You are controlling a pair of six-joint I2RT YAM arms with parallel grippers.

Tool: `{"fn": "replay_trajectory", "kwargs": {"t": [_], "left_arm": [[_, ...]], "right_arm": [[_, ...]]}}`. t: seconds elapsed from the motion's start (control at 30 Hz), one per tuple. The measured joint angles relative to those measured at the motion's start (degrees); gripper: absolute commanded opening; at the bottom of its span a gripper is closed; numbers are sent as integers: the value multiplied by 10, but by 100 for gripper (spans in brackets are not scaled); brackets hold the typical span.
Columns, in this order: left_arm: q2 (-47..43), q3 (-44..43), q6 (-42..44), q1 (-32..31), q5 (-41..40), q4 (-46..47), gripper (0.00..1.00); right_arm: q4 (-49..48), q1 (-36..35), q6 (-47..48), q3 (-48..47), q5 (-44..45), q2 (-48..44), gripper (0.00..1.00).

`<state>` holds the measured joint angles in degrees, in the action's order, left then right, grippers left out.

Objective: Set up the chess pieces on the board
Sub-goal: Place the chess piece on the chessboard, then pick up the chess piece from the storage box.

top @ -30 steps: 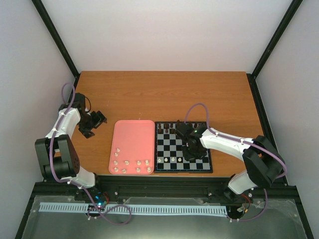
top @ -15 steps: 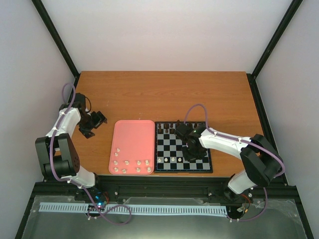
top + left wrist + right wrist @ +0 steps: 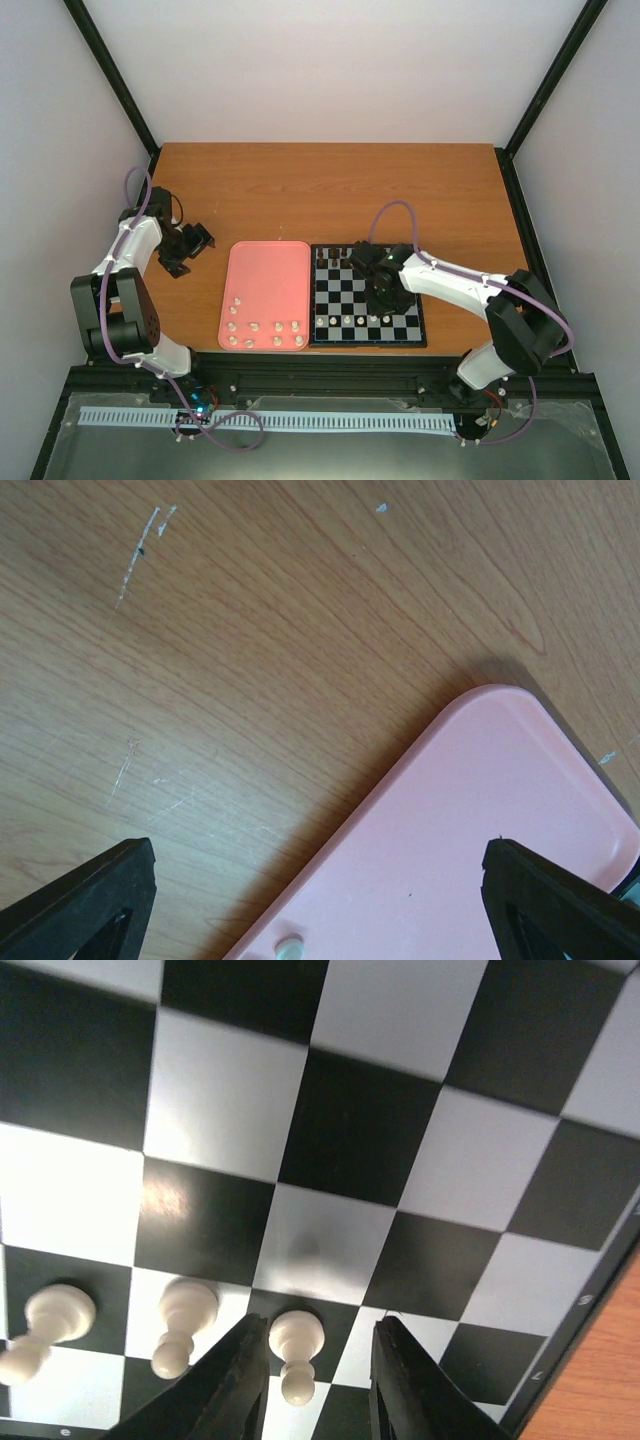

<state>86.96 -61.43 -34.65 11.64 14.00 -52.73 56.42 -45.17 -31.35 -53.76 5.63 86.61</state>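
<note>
1. Risk centres on the right gripper (image 3: 320, 1332). Its fingers stand narrowly parted on either side of a cream pawn (image 3: 296, 1352), with thin gaps on both sides and nothing held.
2. That pawn stands upright in a row close to the near edge of the board (image 3: 340, 290). The board lies towards the near edge of the surface (image 3: 330, 190), right of centre.
3. With gaps this slight, a slanted or sideways lift could let a finger clip the pawn and tip it.
4. Two neighbouring pawns (image 3: 185, 1310) stand just beside it, so a toppled piece or a drifting finger would likely knock them over too.
5. Several cream chess pieces (image 3: 265, 330) wait at the near end of the pink tray (image 3: 268, 270), close together. A pick there could nudge the pieces alongside.
6. The left gripper (image 3: 318, 880) hangs wide open and empty by the tray's far left corner. If both arms reached for the tray at once, they might crowd each other.
</note>
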Motion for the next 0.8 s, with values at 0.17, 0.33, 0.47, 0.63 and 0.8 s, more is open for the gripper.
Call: {"fn": "replay_trajectory", "kwargs": {"t": [0.17,0.33,0.47,0.63,0.8], "left_arm": [[0,0,0,0,0,0,100],[0,0,0,0,0,0,100],[0,0,0,0,0,0,100],[-1,0,0,0,-10,-6,100],[-7,-2,-1,0,-24,-13,100]], "right_arm": [[14,7,4,-67,23,2,30],[6,4,24,-176,21,53,34],[-5,-24,48,-293,8,143,43],[-36,-85,76,-451,-43,272,46],[-45,-139,110,-595,-106,388,47]]}}
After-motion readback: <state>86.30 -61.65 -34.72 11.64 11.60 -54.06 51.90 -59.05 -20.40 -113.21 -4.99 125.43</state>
